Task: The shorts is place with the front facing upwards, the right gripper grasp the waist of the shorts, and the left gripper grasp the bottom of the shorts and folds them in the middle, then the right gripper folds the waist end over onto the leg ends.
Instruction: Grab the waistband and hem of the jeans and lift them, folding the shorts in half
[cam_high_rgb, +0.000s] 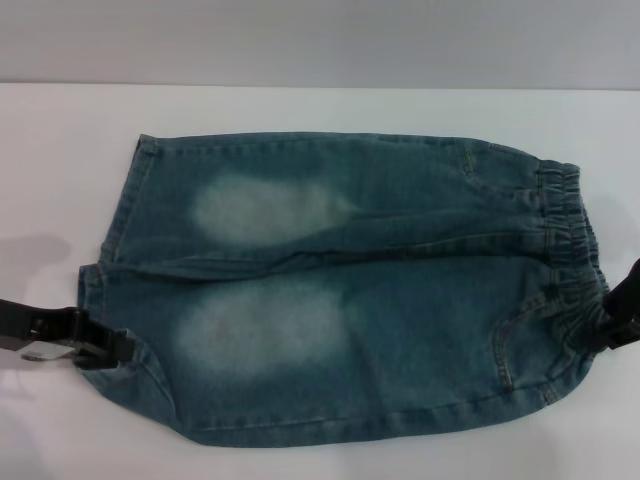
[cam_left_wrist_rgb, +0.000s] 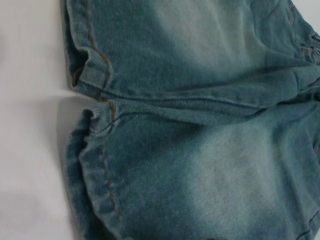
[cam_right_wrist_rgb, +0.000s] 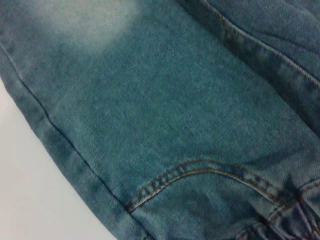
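Item, the shorts (cam_high_rgb: 350, 290): blue-green denim, which we find laid flat and front up on the white worktop (cam_high_rgb: 60, 150), legs running toward the robot's left and the waist toward its right. A pale faded patch marks each leg.

Waist (cam_high_rgb: 572, 240): gathered elastic band at the right-hand end of the shorts. In the right wrist view we see a curved, orange-stitched pocket seam (cam_right_wrist_rgb: 200, 172) on the near leg, with the ruffled band just past it.

The bottom of the shorts (cam_high_rgb: 110, 270): two straight hemmed leg openings at the left-hand end. In the left wrist view the two hems (cam_left_wrist_rgb: 97, 100) meet at the inner seam, orange stitching running along each edge, bare worktop beside them.

The left end effector (cam_high_rgb: 118, 345): black, lying low on the worktop at the near leg's hem, its tip touching the edge of the shorts. We cannot tell whether it has closed on the denim or stands released.

The right end effector (cam_high_rgb: 625, 315): dark tips at the near corner of the waist, against the elastic band. We cannot tell its state either, since only part of it enters the head view.
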